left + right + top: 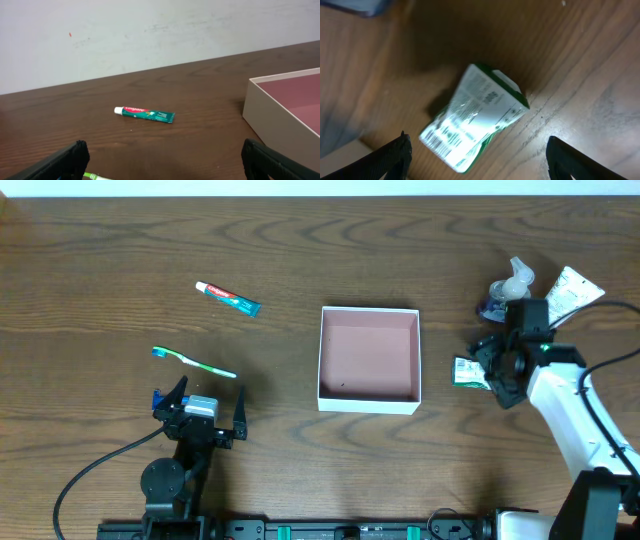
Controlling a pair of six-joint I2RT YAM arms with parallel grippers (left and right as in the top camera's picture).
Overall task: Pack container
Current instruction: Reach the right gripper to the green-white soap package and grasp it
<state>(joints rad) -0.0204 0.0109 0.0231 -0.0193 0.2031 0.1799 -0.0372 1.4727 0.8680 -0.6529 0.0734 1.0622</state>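
Right wrist view shows the relation that matters. A small green and white packet [475, 117] lies flat on the surface directly under the camera, in the gap between the two finger tips. Its long axis runs on a diagonal across that gap rather than square to it. The right jaws stand wide apart with nothing in them.

From overhead, the packet [467, 372] sits near the right edge of the surface, between the container [368, 406] and the right arm [560, 395]. The container rests at the middle of the surface with its opening up. Its pink inside is bare, and nothing is packed in it yet. It lies to the left of the packet, a short sweep away.

The right arm reaches in from the front right corner, its wrist bent down over the packet. This is clearly the nearer arm. A clear bottle [505, 288] and a white sachet [573, 290] lie just behind it, toward the far right corner.

The left arm [168, 477] stays low at the front edge, left of centre. Its jaws are also spread wide and hold nothing. A toothbrush [193, 361] lies just ahead of it, and a toothpaste tube [228, 297] lies farther back.

The next step is probably to turn the wrist so the jaws square up to the packet, then close on it.
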